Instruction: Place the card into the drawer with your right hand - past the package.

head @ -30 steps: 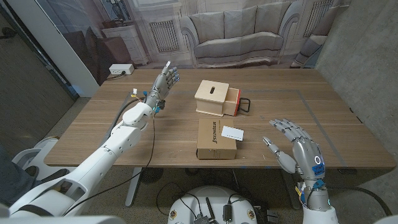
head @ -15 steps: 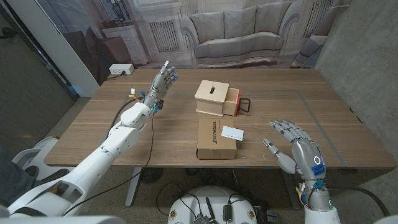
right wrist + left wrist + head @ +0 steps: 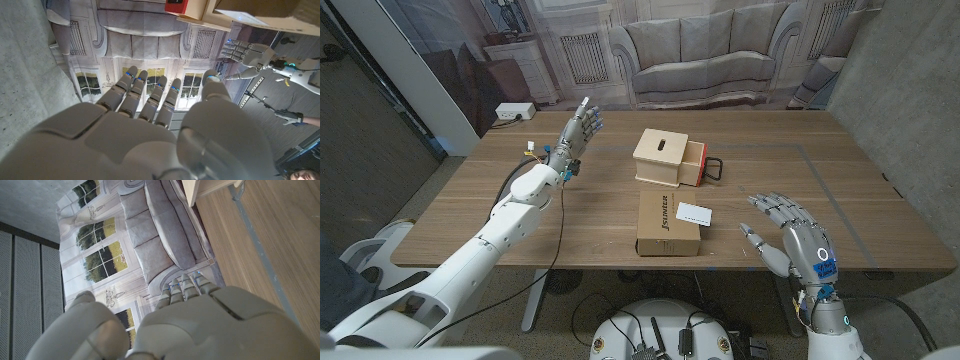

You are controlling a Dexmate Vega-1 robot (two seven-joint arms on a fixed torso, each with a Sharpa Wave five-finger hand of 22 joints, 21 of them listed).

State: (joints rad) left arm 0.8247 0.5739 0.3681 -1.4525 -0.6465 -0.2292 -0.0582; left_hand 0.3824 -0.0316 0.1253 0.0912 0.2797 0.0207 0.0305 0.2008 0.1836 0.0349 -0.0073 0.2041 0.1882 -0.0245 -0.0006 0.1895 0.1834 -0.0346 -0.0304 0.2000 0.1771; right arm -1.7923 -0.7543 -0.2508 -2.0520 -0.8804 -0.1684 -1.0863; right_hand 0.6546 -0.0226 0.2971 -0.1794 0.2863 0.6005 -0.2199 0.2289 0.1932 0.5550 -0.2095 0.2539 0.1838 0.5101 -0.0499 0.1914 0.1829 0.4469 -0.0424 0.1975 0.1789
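Observation:
A white card lies on the right end of a brown cardboard package in the middle of the table; its corner also shows as the card in the right wrist view. Behind the package stands a small wooden box whose red drawer is pulled out to the right, with a black handle. My right hand hovers near the table's front right, fingers spread, holding nothing, right of the package. My left hand is raised over the far left of the table, fingers apart and empty.
A white power strip lies at the far left corner of the wooden table. A printed backdrop of a sofa hangs behind. Bare tabletop lies between my right hand and the package and to the drawer's right.
My right hand has shifted slightly to the left. The left arm, the card, the package and the drawer have stayed put.

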